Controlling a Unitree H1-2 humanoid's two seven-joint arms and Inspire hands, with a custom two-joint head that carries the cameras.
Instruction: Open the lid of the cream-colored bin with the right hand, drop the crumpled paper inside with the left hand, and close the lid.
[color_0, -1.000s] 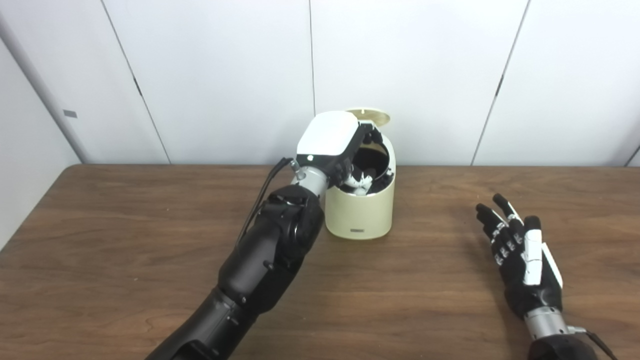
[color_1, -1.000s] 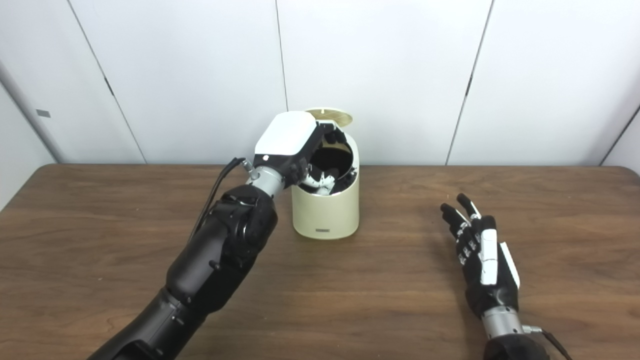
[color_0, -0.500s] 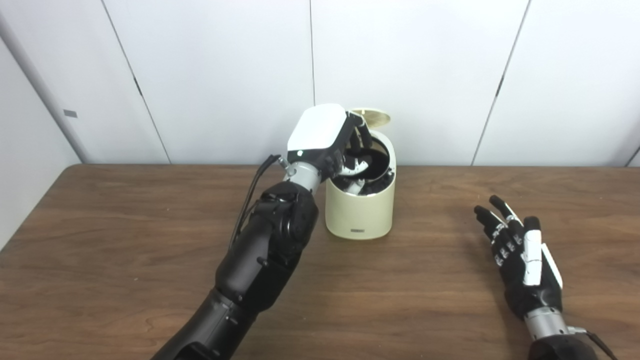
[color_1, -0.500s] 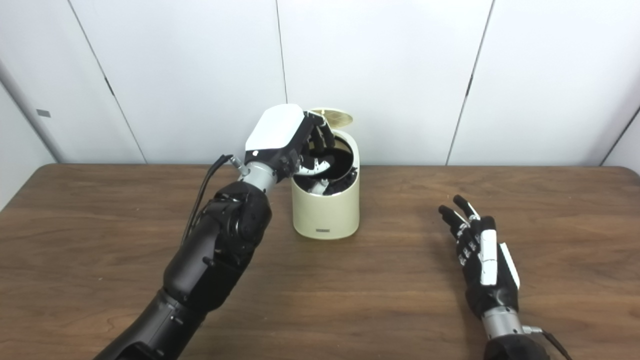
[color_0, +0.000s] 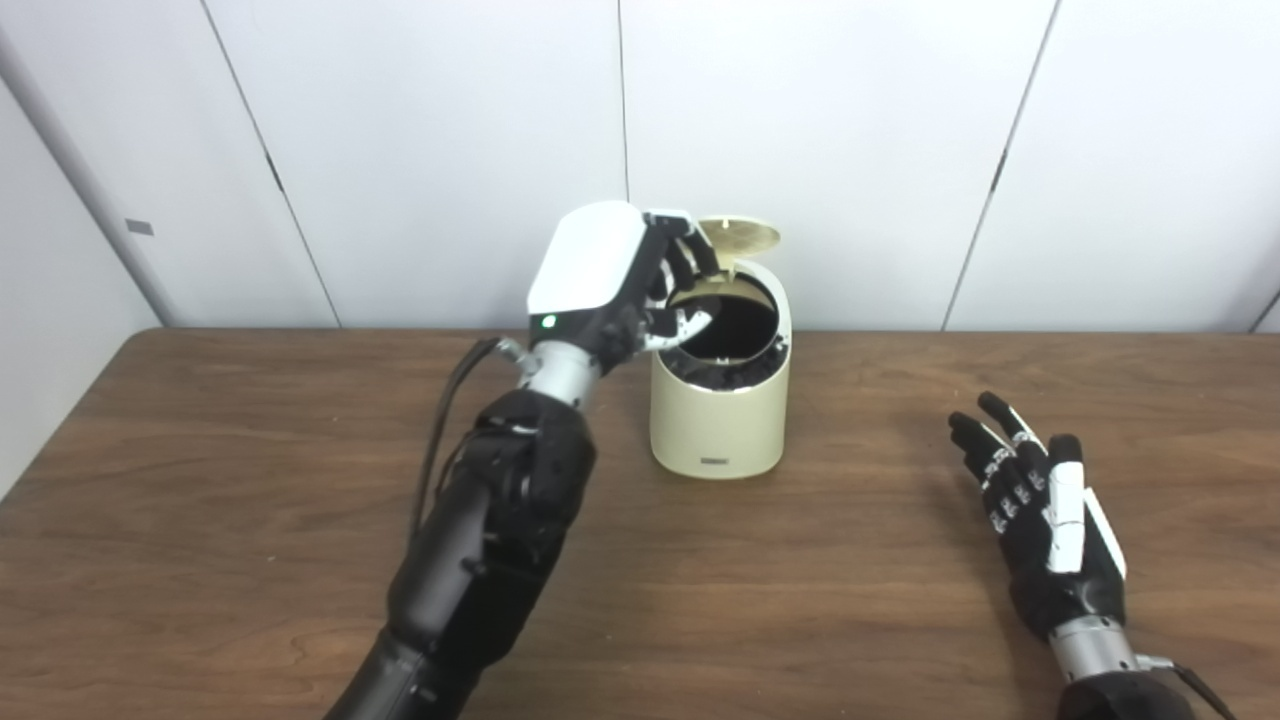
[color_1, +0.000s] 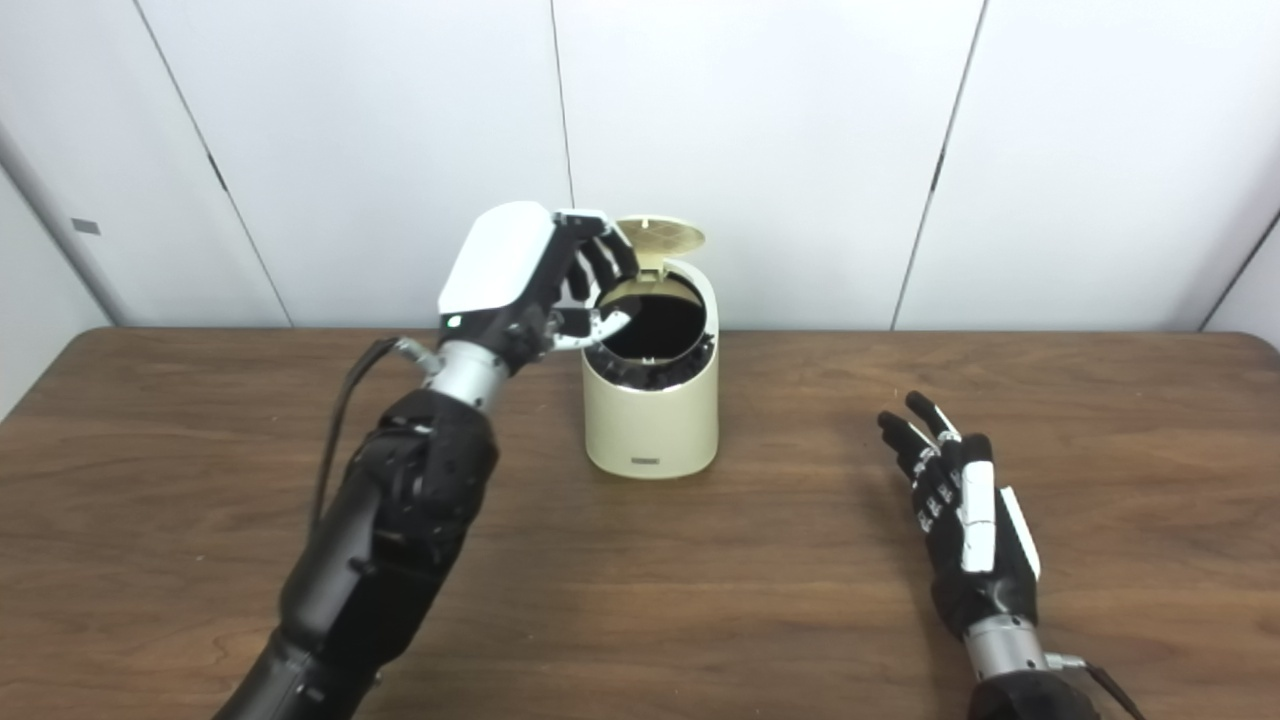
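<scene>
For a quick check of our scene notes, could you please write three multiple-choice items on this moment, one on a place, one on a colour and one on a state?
1. Where is the left hand?
A. flat on the table at the front edge
B. raised beside the bin's open top, on its left
C. behind the bin against the wall

2. What colour is the bin?
A. cream
B. blue
C. red

3. How does the lid stand?
A. shut flat on the bin
B. lying on the table
C. tipped up at the back, opening bare

Answers:
1 B: the left hand hangs with its fingers apart at the rim of the bin.
2 A: its wall is cream against the brown table.
3 C: the lid stands up behind the dark opening, while the right hand lies open on the table, away from it.
</scene>
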